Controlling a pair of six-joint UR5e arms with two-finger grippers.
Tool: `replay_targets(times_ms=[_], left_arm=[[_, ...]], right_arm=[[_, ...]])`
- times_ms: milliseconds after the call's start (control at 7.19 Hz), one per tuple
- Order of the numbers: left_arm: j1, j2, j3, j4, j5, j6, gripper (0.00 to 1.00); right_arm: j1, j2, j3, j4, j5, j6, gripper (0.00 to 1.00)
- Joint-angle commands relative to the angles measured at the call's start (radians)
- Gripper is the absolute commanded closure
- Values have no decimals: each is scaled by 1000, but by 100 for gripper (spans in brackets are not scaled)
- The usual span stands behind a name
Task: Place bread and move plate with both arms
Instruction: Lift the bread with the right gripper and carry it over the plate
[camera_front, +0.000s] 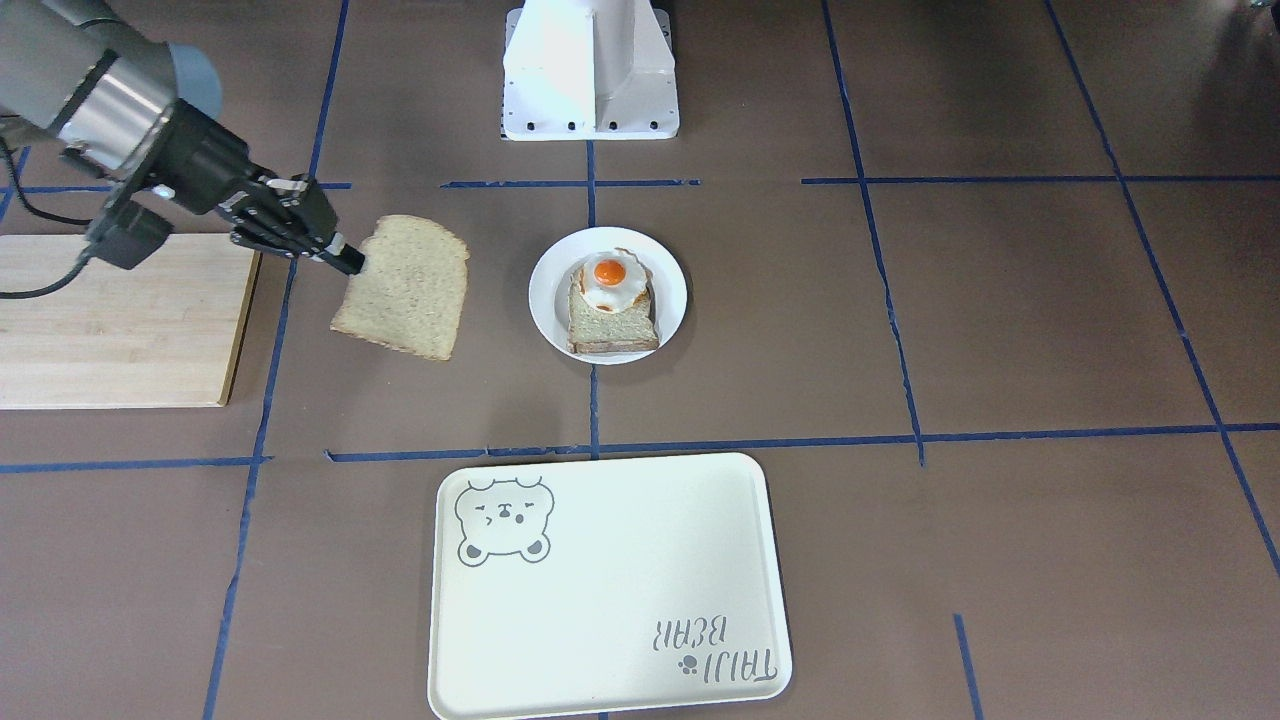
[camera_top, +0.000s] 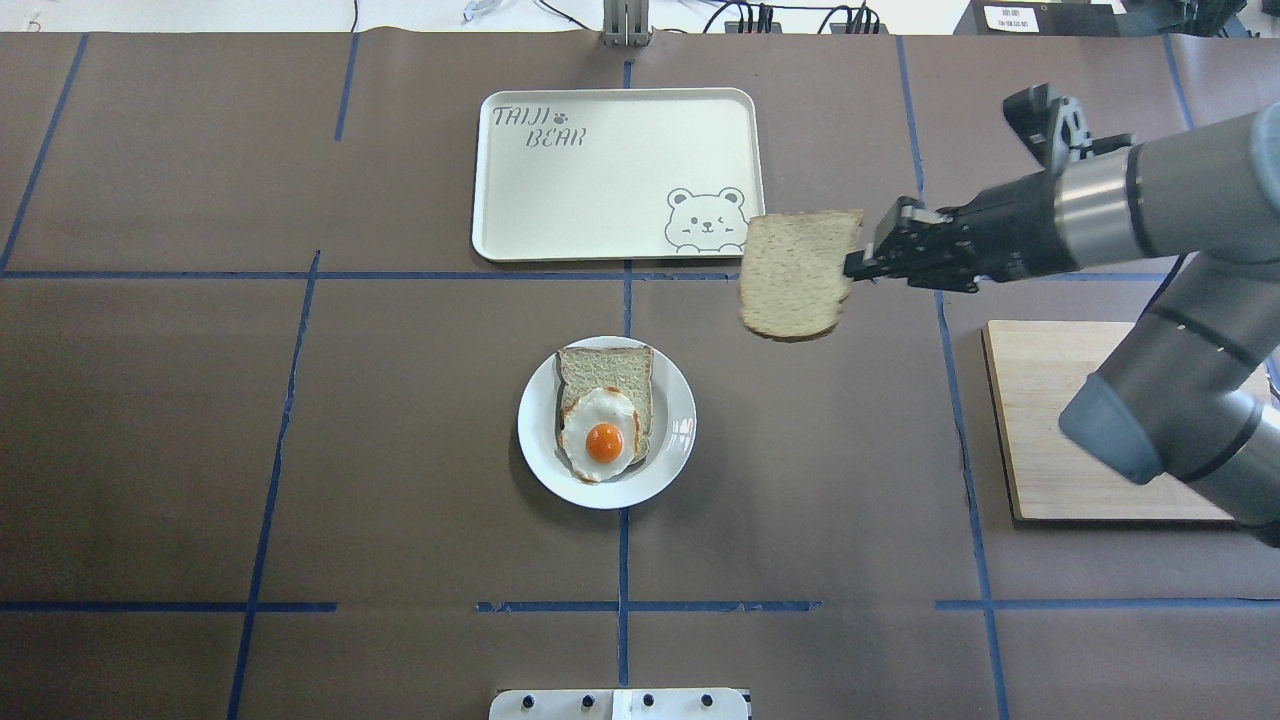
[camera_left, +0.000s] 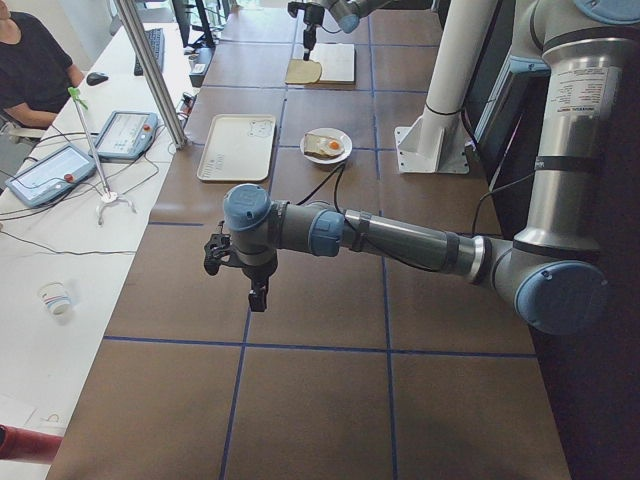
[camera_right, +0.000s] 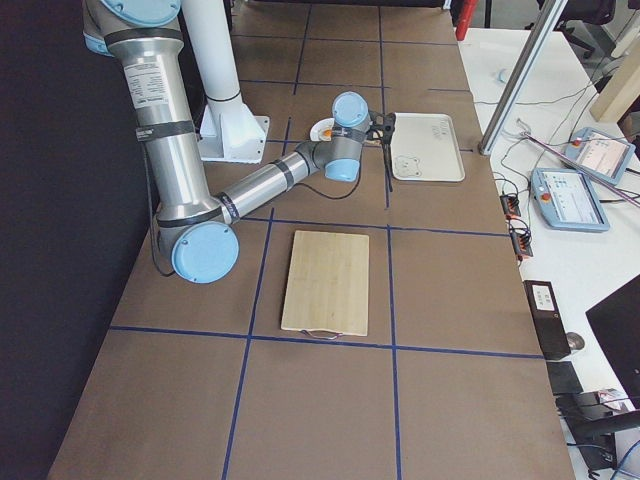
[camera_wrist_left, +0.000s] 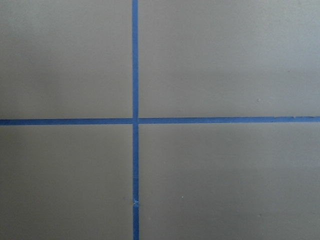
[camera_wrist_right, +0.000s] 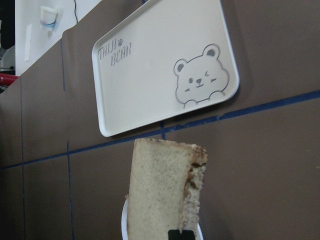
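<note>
The bread (camera_front: 405, 287) is a speckled tan slice held in the air by one edge in my right gripper (camera_front: 350, 262), which is shut on it. It hangs between the wooden board and the plate, also in the overhead view (camera_top: 797, 272) and the right wrist view (camera_wrist_right: 162, 192). The small white plate (camera_front: 668, 262) sits at the table's middle (camera_top: 535, 445) and carries a paler slice with a fried egg (camera_top: 603, 440). My left gripper (camera_left: 257, 296) shows only in the exterior left view, above bare table far from the plate; I cannot tell if it is open.
A cream bear tray (camera_top: 600, 170) lies on the far side of the plate (camera_front: 600, 600). A wooden cutting board (camera_top: 1060, 420) lies on my right side (camera_front: 120, 320). Blue tape lines cross the brown table. The white robot base (camera_front: 590, 75) stands at my edge.
</note>
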Motion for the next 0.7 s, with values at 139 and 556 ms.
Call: replay_targets(times_ms=[139,556], left_arm=[[40,-15,3,-9,0,-23,0],[50,-21,1,-9,0,-49,0]], right_arm=[[-287,98,-12,0,-282,-54,100],[-349,125,-99,-1,-367,-227,100]])
